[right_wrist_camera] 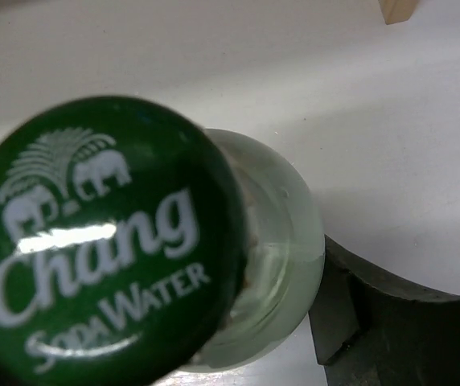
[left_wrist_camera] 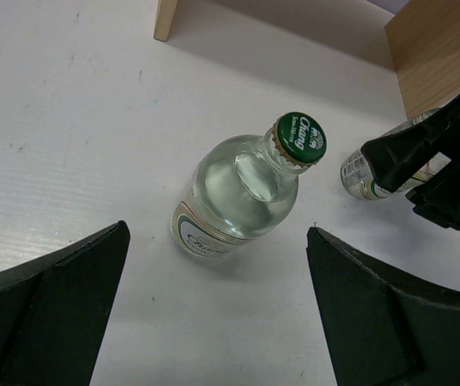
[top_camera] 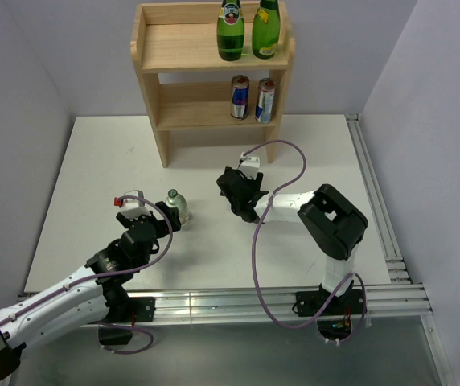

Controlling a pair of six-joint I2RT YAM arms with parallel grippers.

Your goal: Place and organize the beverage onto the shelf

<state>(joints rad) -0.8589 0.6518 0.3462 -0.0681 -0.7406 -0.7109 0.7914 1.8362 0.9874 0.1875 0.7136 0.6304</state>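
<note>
Soda bottle (left_wrist_camera: 234,197) upright on desk (left_wrist_camera: 69,121), long axis vertical | centred just ahead of left fingers (left_wrist_camera: 53,305), spread apart, not touching | right fingers (left_wrist_camera: 423,153) look clamped on second bottle (left_wrist_camera: 359,173), nearer shelf (top_camera: 190,114)

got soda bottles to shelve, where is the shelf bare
The top tier is bare left of the two green bottles; the middle tier is bare left of the two cans. Both right ends are crowded.
</note>
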